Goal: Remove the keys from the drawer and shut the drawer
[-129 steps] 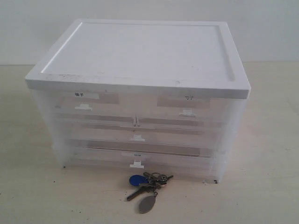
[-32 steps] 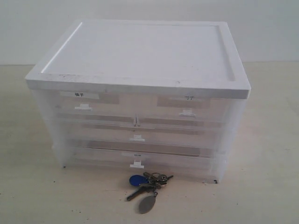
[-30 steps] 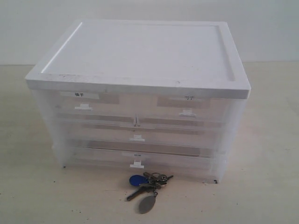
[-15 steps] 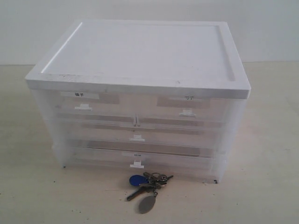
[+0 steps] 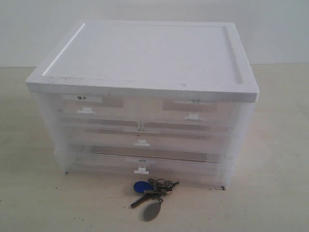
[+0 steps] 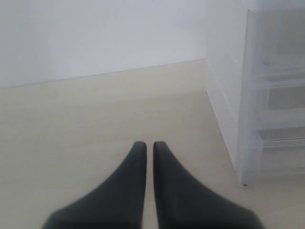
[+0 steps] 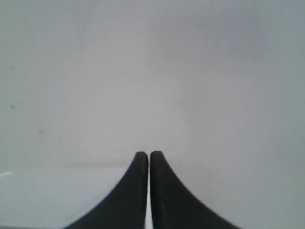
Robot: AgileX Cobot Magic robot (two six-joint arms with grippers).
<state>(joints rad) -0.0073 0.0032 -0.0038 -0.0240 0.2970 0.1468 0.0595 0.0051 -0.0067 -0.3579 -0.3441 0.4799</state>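
Currently the keys (image 5: 152,195) lie on the bare tabletop (image 5: 29,203), outside the drawer unit (image 5: 145,63), close to the tabletop's near edge and about midway along it. The blue fob (image 5: 140,187) points toward the unit; the grey tag (image 5: 151,211) points toward the near edge. The bunch sits just in front of the bottom drawer (image 5: 193,166), near its pull tab (image 5: 140,169) but not touching it.

Change check: across the last few seconds of exterior pictures, nothing has moved. Keys, unit and drawer fronts hold the same positions. All drawer fronts appear flush with the frame. Judged from this, both parts of the task look complete and the left arm is at rest, while the right arm is still moving.

Left gripper (image 6: 145,147): jaws together, nothing between them, above the tabletop beside one side wall of the unit. Right gripper (image 7: 148,155): jaws together, empty, facing a plain pale surface that cannot be identified.

Limits of view: neither arm appears in the exterior view. The frosted walls hide the drawer contents. The small labels on the upper drawers are too blurred to read. Which drawer held the keys cannot be told.
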